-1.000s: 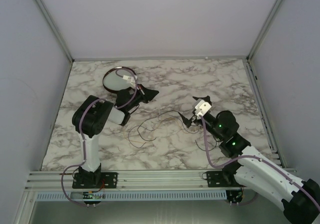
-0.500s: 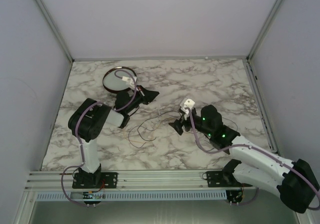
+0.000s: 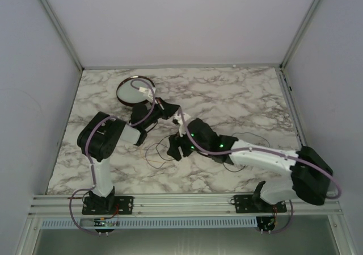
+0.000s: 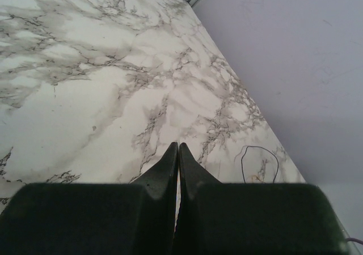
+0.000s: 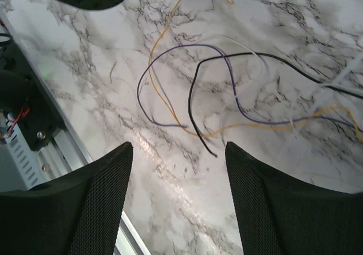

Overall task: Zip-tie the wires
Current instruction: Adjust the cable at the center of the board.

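Note:
The wires [image 3: 148, 153] lie in loose loops on the marble table [image 3: 238, 96], mid-left. Up close the wires [image 5: 190, 101] are thin yellow, purple, black and white strands. My right gripper [image 3: 174, 150] hangs over them; this right gripper [image 5: 178, 145] is open, with nothing between its mesh fingers [image 5: 102, 198] and the black strand's end just beyond the tips. My left gripper [image 3: 170, 108] is behind the wires, near the dish. In its own view the left gripper [image 4: 178, 147] is shut, with a pale sliver in the seam. I cannot tell if that is the zip tie.
A round dark-rimmed dish [image 3: 121, 90] stands at the back left. One dark wire loop [image 4: 258, 164] lies ahead of the left fingers, near the wall. A metal rail [image 3: 170, 201] runs along the near edge, and the rail [image 5: 62, 147] is close to the right gripper.
The right arm has swung far left across the table, from right of the wires to over them, and its jaws have narrowed. The left arm has barely moved.

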Action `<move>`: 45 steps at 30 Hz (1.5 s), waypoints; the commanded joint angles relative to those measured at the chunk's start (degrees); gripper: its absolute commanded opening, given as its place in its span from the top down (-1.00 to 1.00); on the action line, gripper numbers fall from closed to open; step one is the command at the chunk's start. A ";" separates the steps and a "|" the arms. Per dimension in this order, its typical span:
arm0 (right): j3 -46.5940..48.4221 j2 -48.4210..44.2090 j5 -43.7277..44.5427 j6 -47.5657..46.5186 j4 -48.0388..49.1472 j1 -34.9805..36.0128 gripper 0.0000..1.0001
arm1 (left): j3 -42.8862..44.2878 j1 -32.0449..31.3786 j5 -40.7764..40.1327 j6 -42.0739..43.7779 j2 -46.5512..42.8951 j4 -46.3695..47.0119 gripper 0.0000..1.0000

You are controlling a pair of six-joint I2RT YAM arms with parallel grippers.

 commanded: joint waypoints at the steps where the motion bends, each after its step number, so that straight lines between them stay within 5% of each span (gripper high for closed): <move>1: 7.53 7.51 4.02 2.39 -1.28 2.22 -0.30 | 1.57 0.03 0.28 1.26 -1.02 -0.25 1.00; 17: 9.38 21.51 14.26 1.33 3.68 6.13 -0.02 | 4.93 0.99 0.29 0.41 1.64 -8.13 1.00; 36: 14.03 29.21 14.17 -2.59 -0.52 4.99 0.33 | 7.27 2.00 1.70 0.87 4.43 -10.75 1.00; 45: 15.83 29.95 14.39 -4.43 -1.97 5.46 0.88 | 7.55 2.40 2.36 0.87 5.04 -11.28 1.00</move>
